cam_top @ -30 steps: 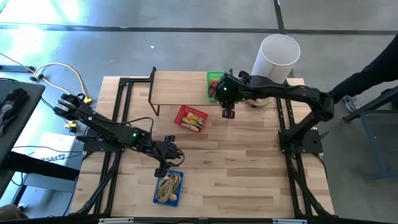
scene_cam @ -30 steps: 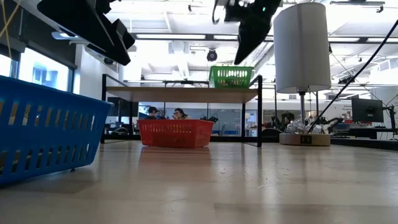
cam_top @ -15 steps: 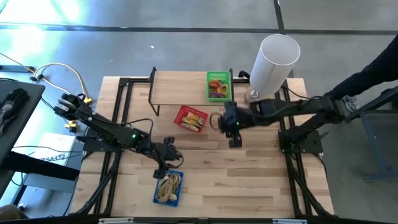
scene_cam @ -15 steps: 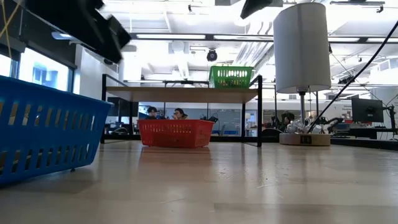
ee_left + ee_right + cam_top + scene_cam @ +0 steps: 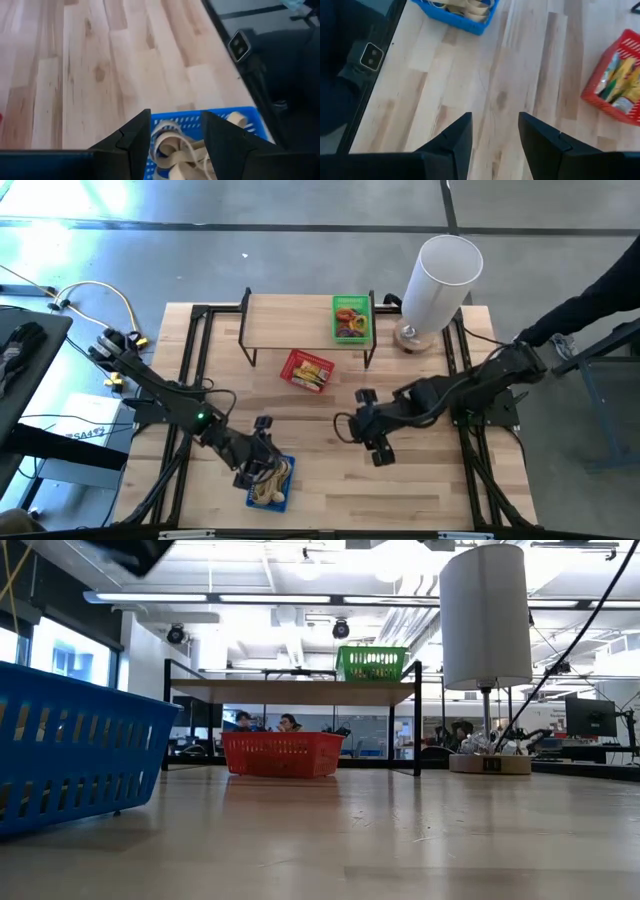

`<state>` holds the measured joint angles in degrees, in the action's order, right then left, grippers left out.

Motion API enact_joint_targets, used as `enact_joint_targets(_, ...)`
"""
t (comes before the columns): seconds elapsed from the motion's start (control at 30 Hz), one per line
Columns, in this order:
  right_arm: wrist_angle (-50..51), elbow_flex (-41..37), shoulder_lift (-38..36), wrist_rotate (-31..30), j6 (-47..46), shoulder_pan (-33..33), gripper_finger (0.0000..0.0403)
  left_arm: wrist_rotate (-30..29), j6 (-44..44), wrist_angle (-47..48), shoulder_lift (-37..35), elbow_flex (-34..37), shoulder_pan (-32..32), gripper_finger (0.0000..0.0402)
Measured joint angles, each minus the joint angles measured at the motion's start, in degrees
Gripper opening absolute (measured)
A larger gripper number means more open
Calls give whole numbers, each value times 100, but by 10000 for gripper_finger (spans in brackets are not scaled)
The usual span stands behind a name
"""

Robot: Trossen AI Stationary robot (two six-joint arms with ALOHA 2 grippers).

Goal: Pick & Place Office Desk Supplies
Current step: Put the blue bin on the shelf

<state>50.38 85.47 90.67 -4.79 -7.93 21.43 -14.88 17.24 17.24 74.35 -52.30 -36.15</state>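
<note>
The blue basket [image 5: 271, 483] near the table's near edge holds pale tan bands [image 5: 176, 150]. My left gripper [image 5: 262, 464] hangs open just over this basket, its fingers [image 5: 137, 137] standing on either side of the bands without plainly touching them. My right gripper [image 5: 350, 425] is open over bare wood at the table's middle [image 5: 494, 116] and holds nothing. A red basket [image 5: 307, 370] with yellow items rests on the table. A green basket [image 5: 351, 318] with coloured loops stands on a raised shelf.
A tall white cylinder [image 5: 440, 275] stands on its round base at the far right corner. The wooden shelf [image 5: 305, 320] on black legs spans the far side. Black frame rails run along both table sides. A person's dark trouser leg shows beyond the right edge.
My right gripper has swung from above the green basket on the shelf toward the near edge, ending over the table's middle. My left gripper has moved toward the near edge, from beside the blue basket to just over it. The baskets have stayed put.
</note>
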Motion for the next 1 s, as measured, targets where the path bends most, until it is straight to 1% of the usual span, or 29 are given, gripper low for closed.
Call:
enact_joint_targets(0.1, -230, 17, 124, -110, -163, 110, 148, -47, 29, 230, 26, -317, -220, 165)
enact_joint_targets(0.2, -215, -19, 197, -190, -247, 291, 148, -41, 44, 226, 125, -573, -531, 165)
enact_joint_targets(0.27, -386, 12, 247, -224, -354, 346, 148, -68, 110, 232, 244, -693, -732, 165)
enact_joint_targets(0.37, -328, 0, 273, -301, -568, 522, 148, -141, 325, 278, 471, -827, -992, 165)
enact_joint_targets(0.57, -590, 7, 271, -321, -893, 785, 148, -149, 739, 570, 996, -1015, -1544, 165)
enact_joint_targets(0.73, -812, 7, 271, -326, -1098, 1072, 148, -135, 1010, 510, 1102, -1051, -2024, 165)
enact_joint_targets(0.8, -932, 7, 271, -444, -1192, 1180, 148, -226, 1074, 504, 1102, -1051, -2123, 165)
enact_joint_targets(0.9, -1069, 7, 271, -783, -1279, 1359, 148, -482, 1302, 414, 1164, -1049, -2224, 165)
enact_joint_targets(1.0, -1152, 7, 271, -1020, -1312, 1544, 148, -473, 1311, 237, 1413, -1049, -2282, 165)
